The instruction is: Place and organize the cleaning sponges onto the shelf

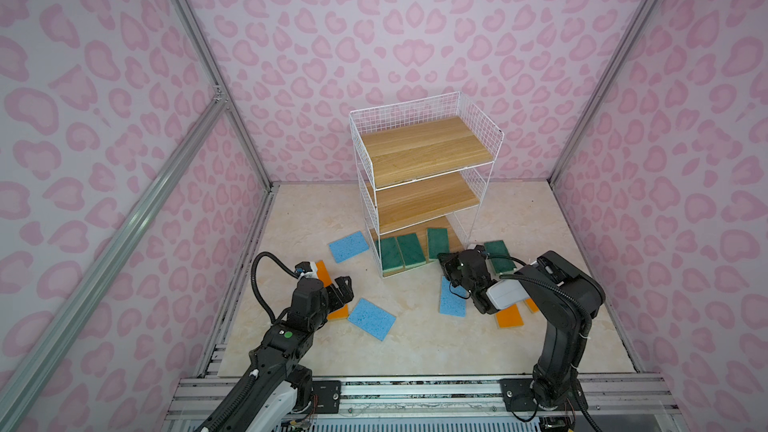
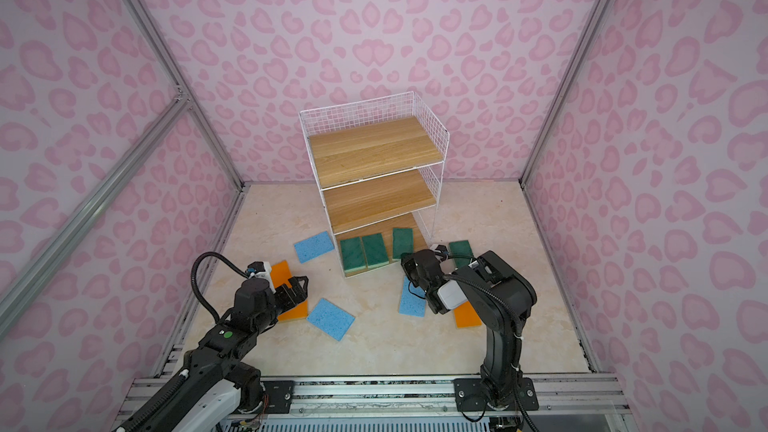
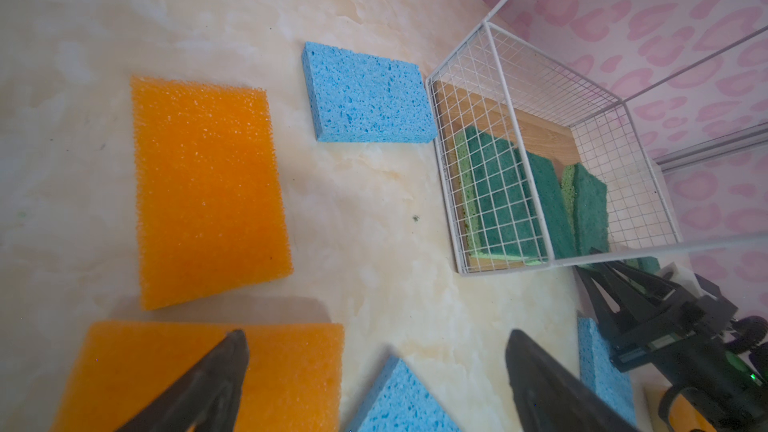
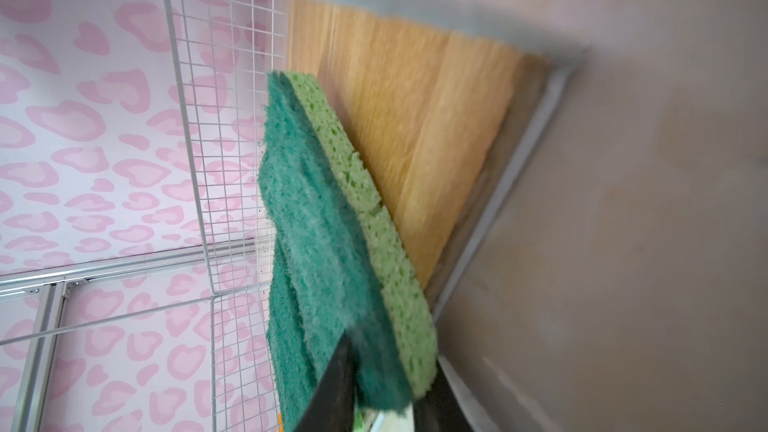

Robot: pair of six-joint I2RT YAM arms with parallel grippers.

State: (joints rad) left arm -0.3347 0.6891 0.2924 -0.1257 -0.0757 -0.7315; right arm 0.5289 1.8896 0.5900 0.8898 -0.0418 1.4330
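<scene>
The white wire shelf (image 1: 424,147) (image 2: 374,151) stands at the back of the table, with two green sponges (image 1: 390,253) (image 1: 411,249) lying on its bottom board. My right gripper (image 4: 392,351) (image 1: 445,263) is shut on a third green sponge (image 4: 328,243) (image 1: 437,241), held tilted over the right end of that bottom board. A fourth green sponge (image 1: 498,256) lies on the table right of the shelf. My left gripper (image 3: 376,351) (image 1: 345,288) hangs open and empty, with an orange sponge (image 3: 291,367) (image 1: 338,311) and a blue one (image 3: 399,396) (image 1: 371,318) below it.
Other sponges lie loose on the table: blue ones (image 1: 348,246) (image 1: 451,301), an orange one (image 1: 322,272) by the left arm and orange ones (image 1: 509,317) under the right arm. The shelf's two upper boards (image 1: 424,197) are bare. Pink patterned walls close in three sides.
</scene>
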